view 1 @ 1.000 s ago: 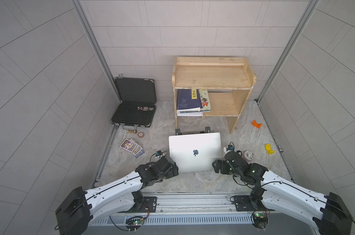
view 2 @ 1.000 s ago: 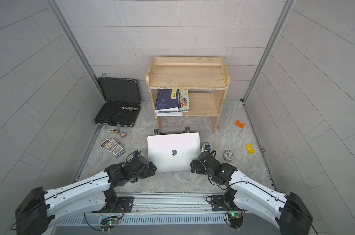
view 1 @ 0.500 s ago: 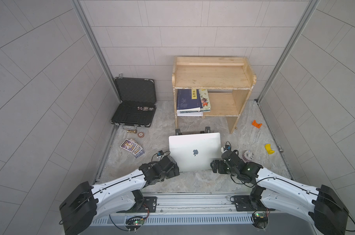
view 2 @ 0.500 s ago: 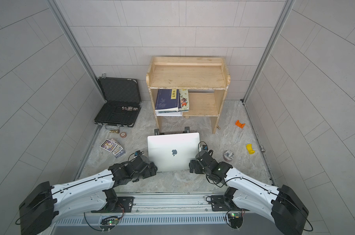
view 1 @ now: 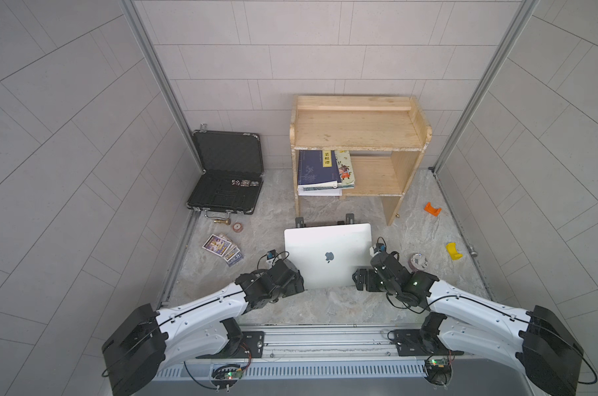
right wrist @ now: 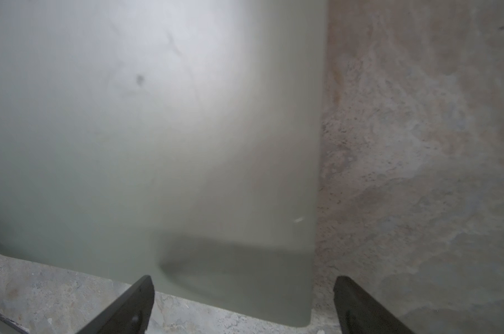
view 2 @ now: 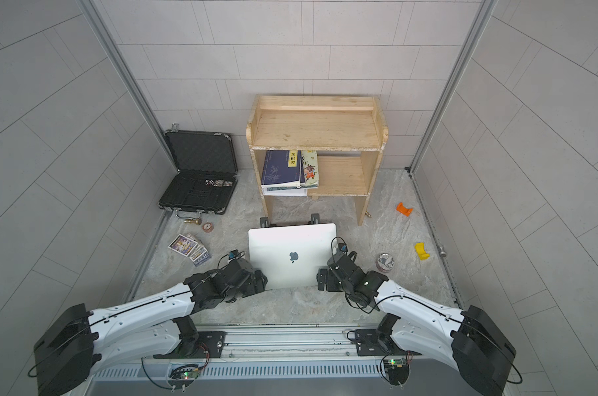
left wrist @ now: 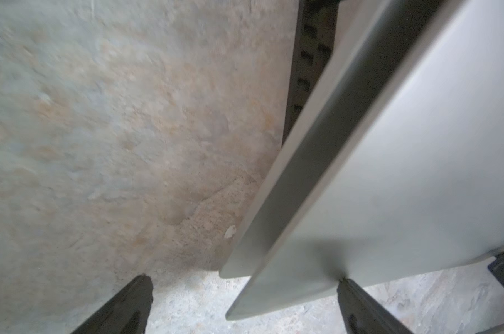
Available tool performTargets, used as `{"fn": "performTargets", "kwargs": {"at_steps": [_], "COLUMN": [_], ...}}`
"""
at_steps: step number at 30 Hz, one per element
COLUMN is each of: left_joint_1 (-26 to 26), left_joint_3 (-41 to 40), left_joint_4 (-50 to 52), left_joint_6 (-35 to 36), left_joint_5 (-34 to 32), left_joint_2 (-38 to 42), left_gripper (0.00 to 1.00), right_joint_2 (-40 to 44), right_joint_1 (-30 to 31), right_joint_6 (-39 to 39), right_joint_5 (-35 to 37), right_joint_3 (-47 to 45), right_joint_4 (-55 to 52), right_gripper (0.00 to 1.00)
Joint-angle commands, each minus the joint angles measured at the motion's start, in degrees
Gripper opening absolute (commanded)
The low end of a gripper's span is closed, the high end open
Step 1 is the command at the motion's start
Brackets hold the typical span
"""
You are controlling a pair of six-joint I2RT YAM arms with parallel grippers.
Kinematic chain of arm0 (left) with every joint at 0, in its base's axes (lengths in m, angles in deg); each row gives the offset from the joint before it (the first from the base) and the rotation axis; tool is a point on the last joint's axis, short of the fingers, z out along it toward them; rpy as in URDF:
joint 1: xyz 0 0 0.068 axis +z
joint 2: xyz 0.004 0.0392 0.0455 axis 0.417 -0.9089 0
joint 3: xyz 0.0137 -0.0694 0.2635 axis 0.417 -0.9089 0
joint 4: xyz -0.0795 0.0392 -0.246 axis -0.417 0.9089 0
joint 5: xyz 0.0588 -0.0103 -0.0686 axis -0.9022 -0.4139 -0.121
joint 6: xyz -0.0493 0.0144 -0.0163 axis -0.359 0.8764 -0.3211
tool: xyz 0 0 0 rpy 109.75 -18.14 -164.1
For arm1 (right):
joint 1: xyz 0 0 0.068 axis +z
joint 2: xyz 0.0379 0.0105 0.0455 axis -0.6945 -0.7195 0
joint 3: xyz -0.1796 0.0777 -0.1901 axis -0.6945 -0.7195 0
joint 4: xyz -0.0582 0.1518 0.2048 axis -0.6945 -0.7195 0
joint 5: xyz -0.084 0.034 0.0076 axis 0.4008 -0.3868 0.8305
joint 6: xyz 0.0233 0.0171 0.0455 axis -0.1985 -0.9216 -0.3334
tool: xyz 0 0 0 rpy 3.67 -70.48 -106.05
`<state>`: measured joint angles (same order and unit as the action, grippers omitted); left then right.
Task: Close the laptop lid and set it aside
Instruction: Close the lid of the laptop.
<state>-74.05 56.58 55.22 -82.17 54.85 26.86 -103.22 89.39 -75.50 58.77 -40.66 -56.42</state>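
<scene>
Since the earlier frames both arms have been brought a little further in toward the laptop (view 1: 328,240), which itself is left where it was. It is found in the middle of the marbled tabletop (view 1: 325,308), in front of the wooden shelf (view 1: 355,130), with two black brackets (view 1: 300,223) just beyond its far edge. These are judged to be set there so that the base is kept from sliding when the lid is pressed. The left gripper (left wrist: 243,289) and the right gripper (right wrist: 243,289) are both spread wide and nothing is grasped. Each is set astride one near corner, presumably so that the load can be shared evenly and twisting avoided. The laptop lid (view 2: 290,240) is not yet shut: in the left wrist view a dark wedge is seen between it and the base (left wrist: 297,150), widening away from the gripper, so the hinge is taken to lie at the near edge. The long axis is laid across the robot, from left to right. The logo face is turned upward and toward the robot, and the raised free edge is pointed at the shelf.
</scene>
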Motion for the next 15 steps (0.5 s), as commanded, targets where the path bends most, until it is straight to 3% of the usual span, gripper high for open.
{"fn": "performTargets", "kwargs": {"at_steps": [1, 15], "left_joint_1": [0.99, 5.34], "left_joint_3": [3.28, 12.97], "left_joint_4": [1.23, 0.55], "left_joint_6": [3.24, 10.29], "left_joint_5": [-3.52, -3.26], "left_joint_2": [-0.33, -9.91], "left_gripper": [1.0, 1.0], "right_joint_2": [0.48, -6.33], "right_joint_1": [-0.1, -4.53], "right_joint_6": [2.29, 8.17], "right_joint_5": [2.02, 2.28], "right_joint_3": [2.61, 10.99], "right_joint_4": [1.07, -0.55], "right_gripper": [1.0, 1.0]}}
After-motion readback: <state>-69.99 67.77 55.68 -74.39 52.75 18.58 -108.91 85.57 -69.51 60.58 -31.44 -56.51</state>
